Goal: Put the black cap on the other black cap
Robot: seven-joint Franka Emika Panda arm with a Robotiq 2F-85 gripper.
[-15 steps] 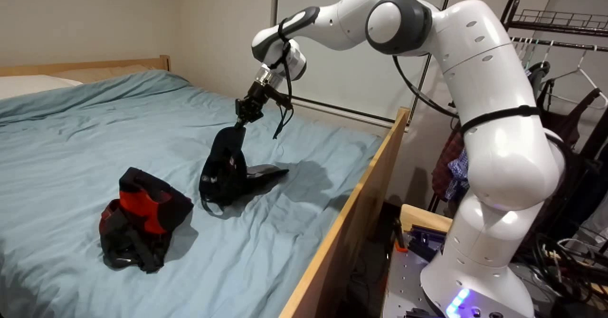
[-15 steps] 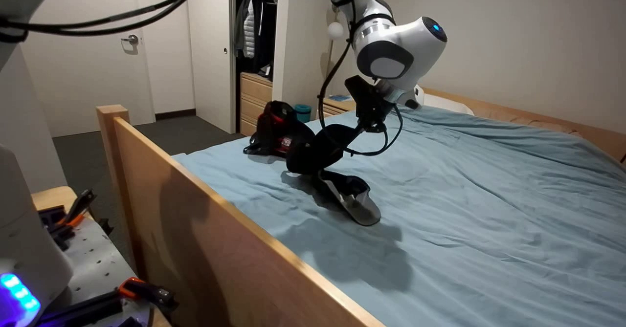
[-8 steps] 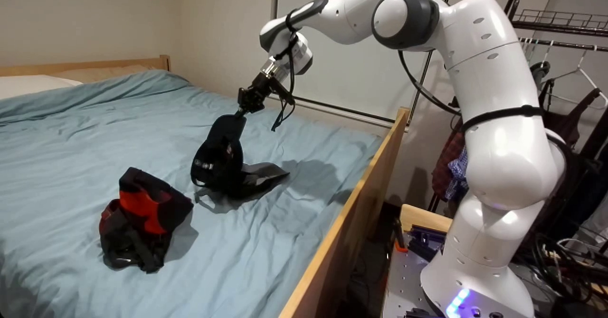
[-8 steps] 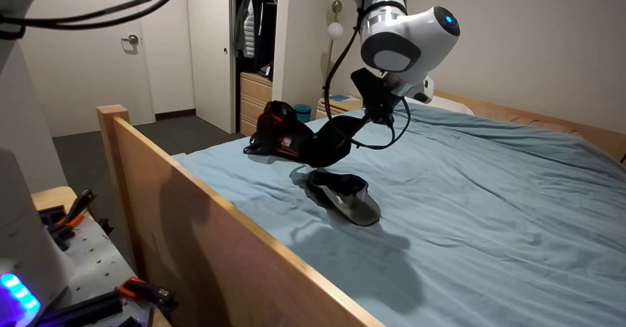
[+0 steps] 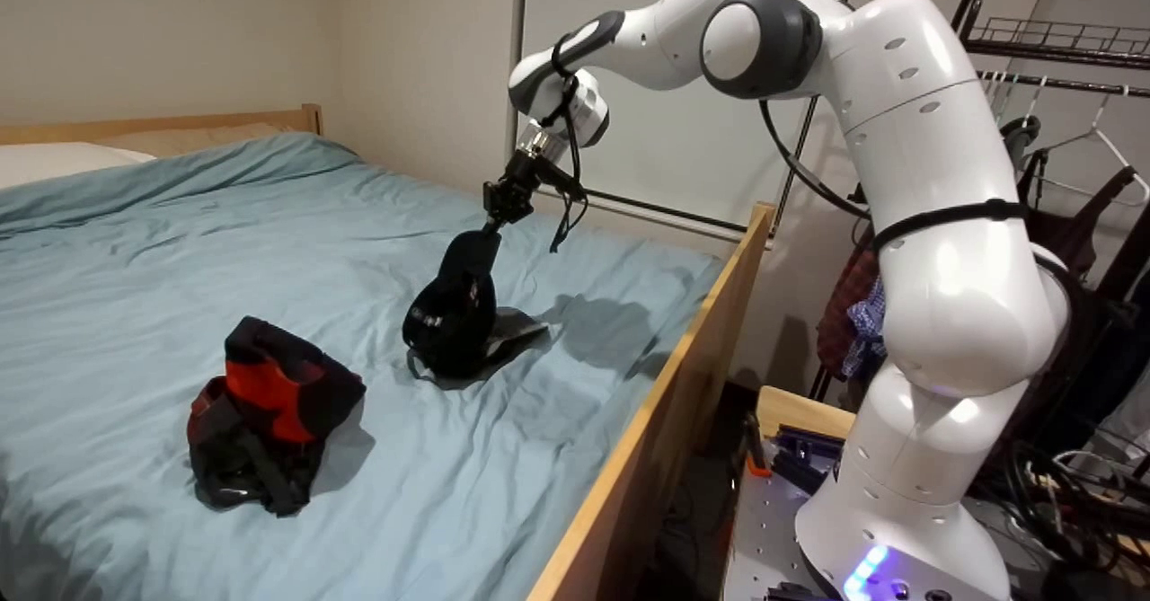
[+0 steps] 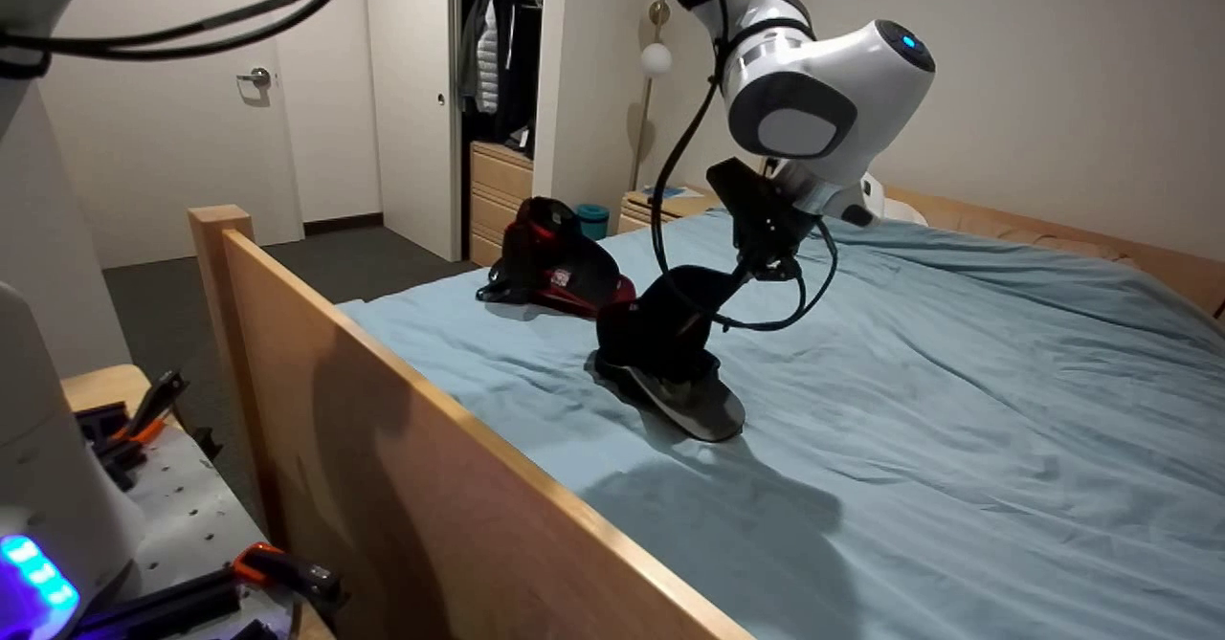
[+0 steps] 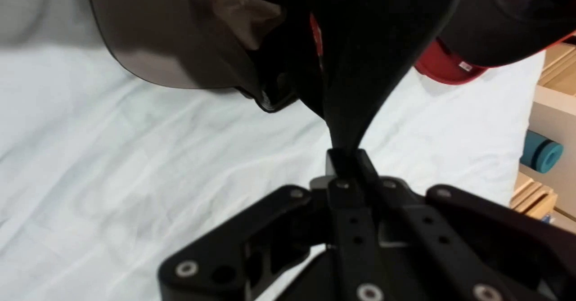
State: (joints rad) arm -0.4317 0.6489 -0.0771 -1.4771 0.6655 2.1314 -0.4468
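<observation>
My gripper (image 7: 348,154) is shut on the brim of a black cap (image 7: 387,26); it shows in both exterior views (image 5: 492,225) (image 6: 743,275). The held cap (image 5: 454,313) hangs tilted, brim up and crown down; it also shows in an exterior view (image 6: 660,334). The other black cap (image 6: 706,406) lies on the bed with its grey brim underside up. It also shows in an exterior view (image 5: 517,336) and the wrist view (image 7: 157,44). The held crown is over the lower cap's crown and hides much of it. I cannot tell whether they touch.
Red-and-black caps (image 5: 283,394) sit on the blue bed sheet (image 5: 467,511), beside the two black caps; they show in an exterior view (image 6: 555,262) and the wrist view (image 7: 450,67). A wooden footboard (image 6: 402,391) stands between the robot base and the bed.
My gripper first rose with the held cap, uncovering more of the lower cap. It then moved down and rightward in both exterior views, over the lower cap. The lower cap stays in place.
</observation>
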